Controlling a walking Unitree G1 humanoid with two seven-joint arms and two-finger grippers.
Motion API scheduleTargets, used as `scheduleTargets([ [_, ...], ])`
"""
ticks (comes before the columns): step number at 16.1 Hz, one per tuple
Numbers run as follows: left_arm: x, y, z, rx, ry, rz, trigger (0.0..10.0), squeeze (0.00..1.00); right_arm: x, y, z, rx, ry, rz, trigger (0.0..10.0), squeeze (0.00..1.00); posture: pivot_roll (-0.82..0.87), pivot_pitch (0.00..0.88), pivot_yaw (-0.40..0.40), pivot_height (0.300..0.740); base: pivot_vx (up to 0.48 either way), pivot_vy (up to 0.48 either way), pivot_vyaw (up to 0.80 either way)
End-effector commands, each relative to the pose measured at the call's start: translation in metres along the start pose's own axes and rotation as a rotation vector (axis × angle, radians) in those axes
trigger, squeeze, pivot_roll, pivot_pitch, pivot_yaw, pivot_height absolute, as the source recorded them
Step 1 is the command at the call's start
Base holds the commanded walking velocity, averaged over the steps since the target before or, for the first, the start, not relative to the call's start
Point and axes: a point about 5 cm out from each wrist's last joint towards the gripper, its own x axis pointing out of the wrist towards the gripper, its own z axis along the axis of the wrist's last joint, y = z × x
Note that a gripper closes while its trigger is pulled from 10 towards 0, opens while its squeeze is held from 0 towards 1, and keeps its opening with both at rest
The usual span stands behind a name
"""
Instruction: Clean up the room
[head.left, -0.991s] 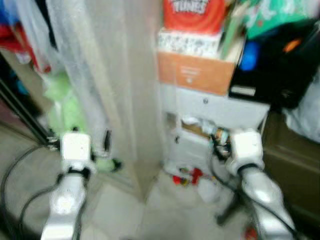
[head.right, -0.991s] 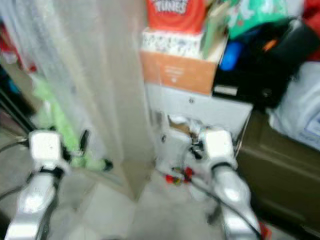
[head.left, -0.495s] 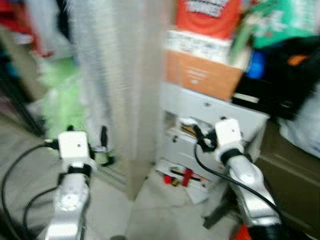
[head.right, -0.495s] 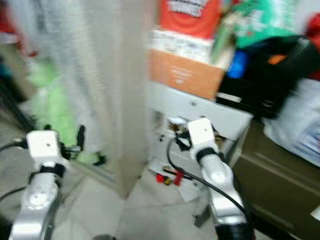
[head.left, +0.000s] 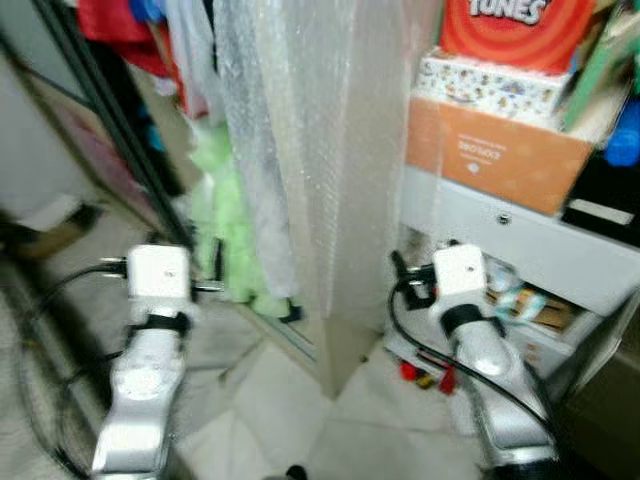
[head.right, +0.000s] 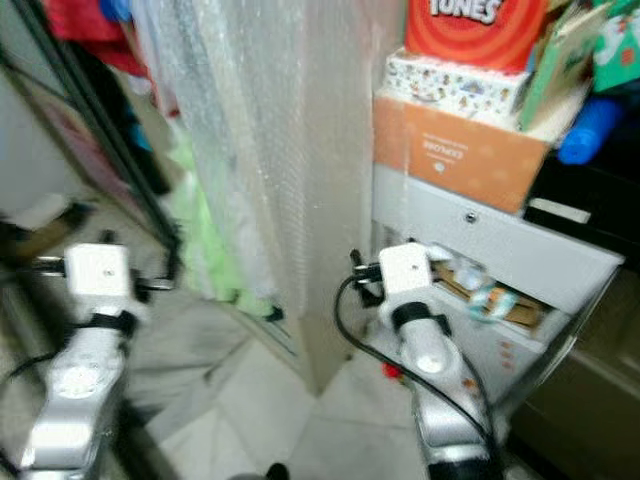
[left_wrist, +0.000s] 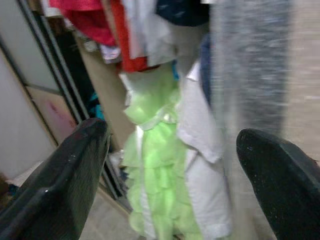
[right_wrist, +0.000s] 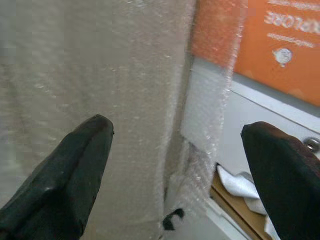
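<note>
Left wrist view: left gripper (left_wrist: 165, 175), fingers spread, empty, faces a frilled lime-green fabric garment (left_wrist: 160, 165) hanging among clothes beside a tall bubble-wrapped beige panel (head.left: 330, 150). Judged soft, light, limp; best pinched at a bunched upper fold. Right wrist view: right gripper (right_wrist: 175, 175), fingers spread, empty, faces the panel and an orange cardboard box (right_wrist: 280, 45); head views add small red items (head.left: 425, 375) on the floor by a grey drawer unit (head.left: 520, 240).
</note>
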Motion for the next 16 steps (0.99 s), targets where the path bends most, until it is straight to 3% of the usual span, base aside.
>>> scheduleTargets([
  [1,0.001,0.007,-0.004,0.027,0.019,0.014,10.0,0.00,0.001,0.003,0.002,0.026,-0.009,-0.001,10.0,0.00,-0.05,0.000,0.084,0.740,0.000,0.000,0.80],
  [11,-0.006,0.005,-0.009,0.011,0.024,0.055,10.0,0.00,0.000,0.007,-0.001,0.004,0.014,0.080,10.0,0.00,-0.03,0.000,-0.007,0.740,0.000,0.000,0.80],
  [16,-0.010,0.000,-0.011,-0.012,0.030,0.075,10.0,0.00,0.006,0.004,0.001,-0.021,0.009,0.108,10.0,0.00,-0.02,0.000,-0.018,0.740,0.000,0.000,0.20],
])
